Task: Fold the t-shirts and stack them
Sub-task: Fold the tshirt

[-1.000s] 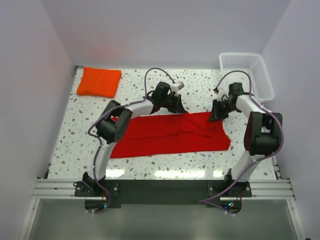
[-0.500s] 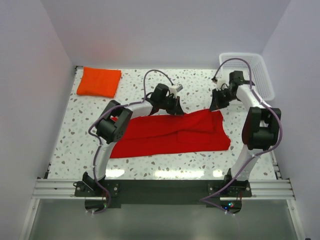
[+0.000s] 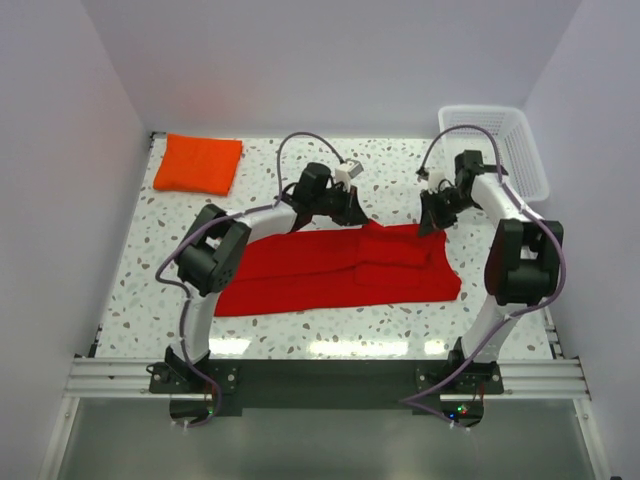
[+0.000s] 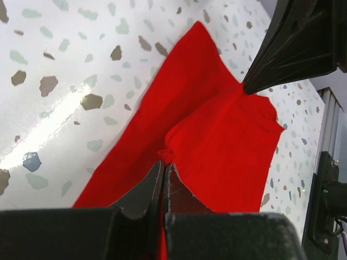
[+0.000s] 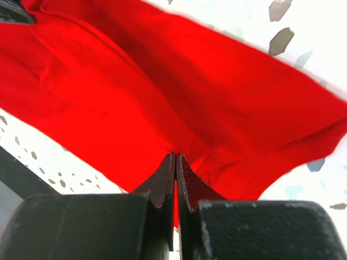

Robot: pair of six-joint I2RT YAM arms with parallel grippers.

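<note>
A red t-shirt lies spread across the middle of the speckled table, its right part doubled over. My left gripper is shut on the shirt's far edge, pinching a fold of red cloth. My right gripper is shut on the shirt's far right corner, red cloth caught between its jaws. Both hold the cloth a little above the table. A folded orange t-shirt lies at the far left corner.
A white plastic basket stands at the far right corner. White walls close in the table on three sides. The metal rail with the arm bases runs along the near edge.
My right gripper carried the shirt's far edge first away, then back toward the near side. The fold on the right part is still held up by both grippers.
</note>
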